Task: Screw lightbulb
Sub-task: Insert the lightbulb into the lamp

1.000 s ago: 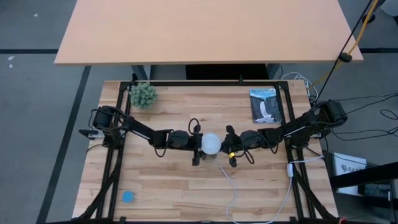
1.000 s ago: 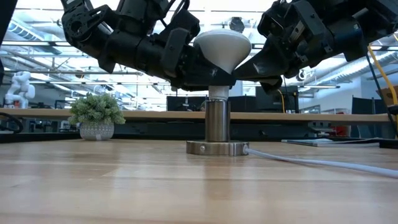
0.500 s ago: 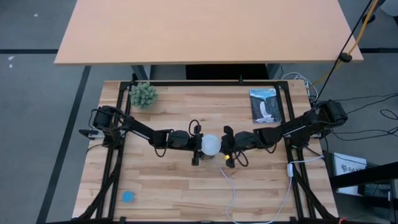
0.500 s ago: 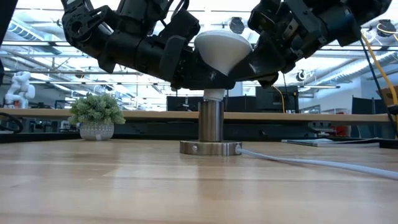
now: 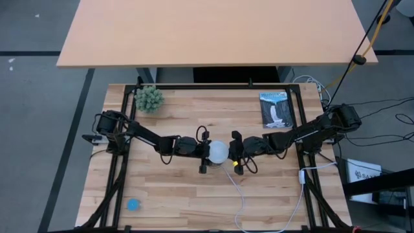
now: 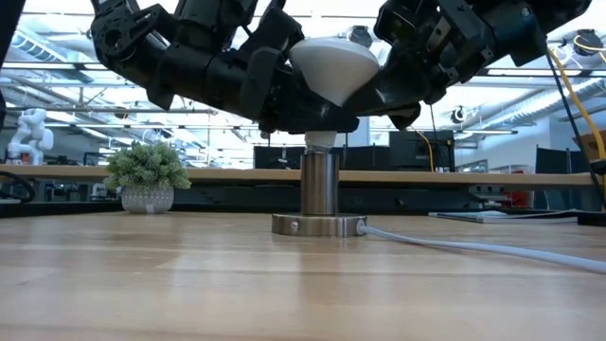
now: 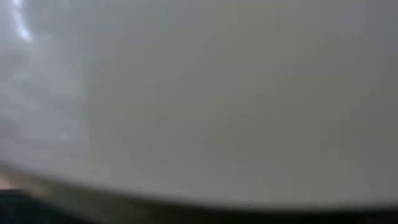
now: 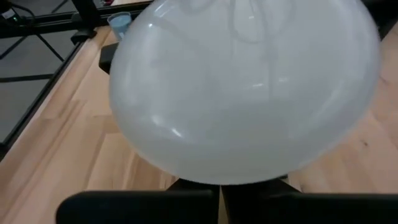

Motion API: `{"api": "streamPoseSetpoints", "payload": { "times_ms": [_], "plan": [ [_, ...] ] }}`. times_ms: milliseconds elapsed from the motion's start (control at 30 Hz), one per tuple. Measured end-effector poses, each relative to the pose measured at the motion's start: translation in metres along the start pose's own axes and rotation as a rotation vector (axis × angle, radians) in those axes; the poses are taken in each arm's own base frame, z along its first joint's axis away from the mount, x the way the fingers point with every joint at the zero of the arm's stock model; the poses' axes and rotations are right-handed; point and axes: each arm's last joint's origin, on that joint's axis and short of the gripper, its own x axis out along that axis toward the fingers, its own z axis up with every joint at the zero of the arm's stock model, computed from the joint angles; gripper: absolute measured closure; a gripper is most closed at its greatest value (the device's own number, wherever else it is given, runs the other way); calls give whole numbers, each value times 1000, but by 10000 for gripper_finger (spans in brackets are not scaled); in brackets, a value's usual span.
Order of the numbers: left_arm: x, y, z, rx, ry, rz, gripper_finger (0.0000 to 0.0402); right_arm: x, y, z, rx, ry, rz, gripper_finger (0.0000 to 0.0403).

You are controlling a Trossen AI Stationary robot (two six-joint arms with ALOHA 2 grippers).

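The white lightbulb point(image 5: 219, 151) stands with its narrow neck point(image 6: 320, 140) in the upright metal socket point(image 6: 319, 185), whose round base point(image 6: 318, 225) rests on the table. The globe point(image 6: 333, 64) leans slightly toward the table's right. My left gripper point(image 5: 204, 151) is open at the globe's left, one finger on the far side and one on the near side. My right gripper point(image 5: 237, 153) is shut at the globe's right. The globe fills the left wrist view point(image 7: 199, 99) and most of the right wrist view point(image 8: 242, 87). My left gripper comes level from the table's left, its spread fingers past the globe's far and near sides. Its body lies close under the globe's left flank point(image 6: 295, 87); I cannot tell whether it touches. My right gripper comes level from the table's right, fingers closed together. Its body sits against the globe's right underside point(image 6: 371, 87); the fingers themselves do not plainly touch.
A thin white cord point(image 5: 242, 194) runs from the socket to the near edge and shows in the low view point(image 6: 454, 244). A small potted plant point(image 5: 149, 98) stands far left, a booklet point(image 5: 276, 110) far right, a blue disc point(image 5: 132, 204) near left.
My right gripper has moved toward the table's left, up against the bulb. The socket with the bulb has slid a little toward the table's left, and the globe now leans slightly right instead of standing straight.
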Motion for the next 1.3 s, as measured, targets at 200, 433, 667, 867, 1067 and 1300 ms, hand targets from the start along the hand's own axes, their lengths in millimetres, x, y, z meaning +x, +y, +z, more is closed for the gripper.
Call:
{"api": "streamPoseSetpoints", "payload": {
  "times_ms": [200, 433, 667, 867, 1067, 1300],
  "plan": [
    [-14, 3, 15, -15, -40, 7, 200, 0, -1, -3, 3, 30, -7, 403],
    [-23, 2, 7, -56, 29, -7, 200, 0, 0, 0, 7, 3, 0, 403],
    [-23, 2, 15, -60, -45, 0, 200, 0, 1, 6, 10, -51, 15, 403],
    [-21, 3, 19, -61, -56, 1, 200, -1, 1, 4, 10, -31, 14, 403],
    [-8, 1, 12, -59, -27, 0, 200, -13, 1, 9, 9, -14, 9, 403],
    [6, 0, 9, -59, -23, 2, 200, -23, 1, 15, 3, -32, 15, 403]
  ]
}}
